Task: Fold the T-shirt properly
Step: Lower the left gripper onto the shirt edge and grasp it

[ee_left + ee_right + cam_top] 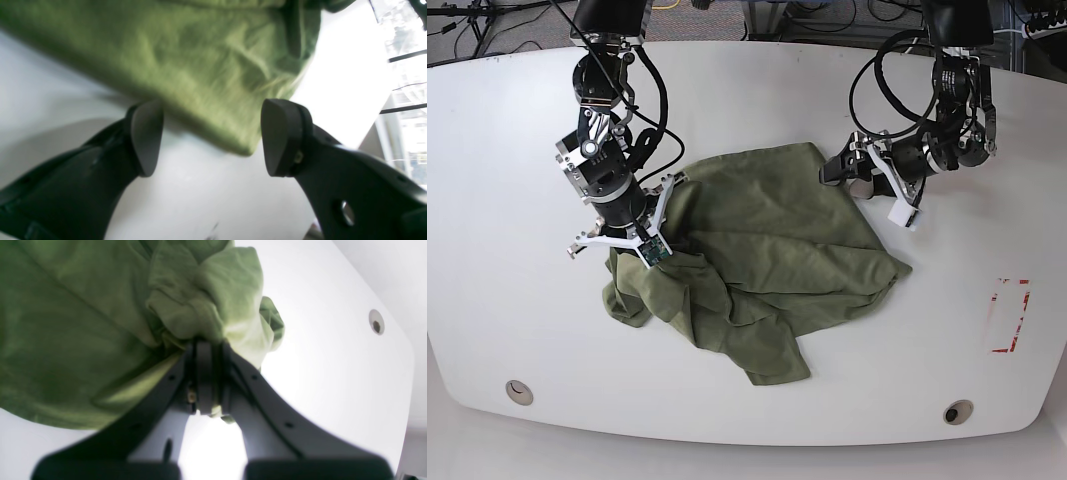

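The olive-green T-shirt (pixel 777 240) lies crumpled and wrinkled in the middle of the white table (pixel 507 200). On the left of the base view, my right gripper (pixel 655 245) is shut on a bunched wad of the T-shirt (pixel 83 323). The right wrist view shows cloth pinched between the closed fingers of the right gripper (pixel 208 343). On the right of the base view, my left gripper (pixel 835 170) stands open at the shirt's far right edge. In the left wrist view a corner of the T-shirt (pixel 200 66) reaches into the gap of the left gripper (pixel 211 138), with its fingers (pixel 280 136) apart from the cloth.
Two round holes (pixel 519 391) (pixel 957 411) sit near the table's front edge. A red marking (pixel 1009 315) lies at the right. Cables (pixel 727 20) run behind the back edge. One of the two table holes (pixel 376 323) shows in the right wrist view.
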You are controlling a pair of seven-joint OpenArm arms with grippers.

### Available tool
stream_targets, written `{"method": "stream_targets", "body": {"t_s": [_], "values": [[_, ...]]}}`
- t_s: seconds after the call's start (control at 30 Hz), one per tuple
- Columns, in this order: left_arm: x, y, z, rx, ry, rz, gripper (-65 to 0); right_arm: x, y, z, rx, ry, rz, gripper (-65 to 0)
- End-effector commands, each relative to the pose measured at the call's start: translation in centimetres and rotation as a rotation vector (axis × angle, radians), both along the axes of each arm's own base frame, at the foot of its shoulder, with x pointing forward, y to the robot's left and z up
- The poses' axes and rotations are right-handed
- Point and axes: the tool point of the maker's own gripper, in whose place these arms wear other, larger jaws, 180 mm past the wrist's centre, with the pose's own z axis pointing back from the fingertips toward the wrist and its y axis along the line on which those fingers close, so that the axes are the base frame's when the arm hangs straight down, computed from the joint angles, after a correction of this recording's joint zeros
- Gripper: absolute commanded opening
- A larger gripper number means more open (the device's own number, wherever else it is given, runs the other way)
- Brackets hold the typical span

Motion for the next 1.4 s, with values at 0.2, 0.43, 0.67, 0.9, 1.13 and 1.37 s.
{"method": "stream_targets", "body": {"t_s": [0.2, 0.43, 0.67, 0.9, 1.13, 1.37], "values": [[0.3, -0.1, -0.9, 0.063, 0.025, 0.028, -22.1, 0.7, 0.3, 1.5, 0.012, -0.053, 0.014, -65.0], [-0.2, -0.1, -2.0, 0.085, 0.107, 0.061, -22.1, 0.7, 0.3, 1.5, 0.013, -0.054, 0.015, -65.0], [-0.4, -1.2, -2.6, 0.054, 0.137, 0.067, -22.1, 0.6, 0.4, 1.5, 0.014, -0.053, 0.015, -65.0], [0.5, -2.7, -4.0, -0.002, 0.199, 0.077, -22.4, 0.6, 0.4, 1.4, 0.014, -0.051, 0.015, -65.0], [0.8, -3.9, -4.8, -0.023, 0.206, 0.068, -30.0, 0.6, 0.4, 1.4, 0.012, -0.050, 0.016, -65.0], [1.1, -3.7, -4.8, -0.033, 0.188, 0.092, -56.7, 0.6, 0.2, 1.4, 0.012, -0.051, 0.012, -65.0]]}}
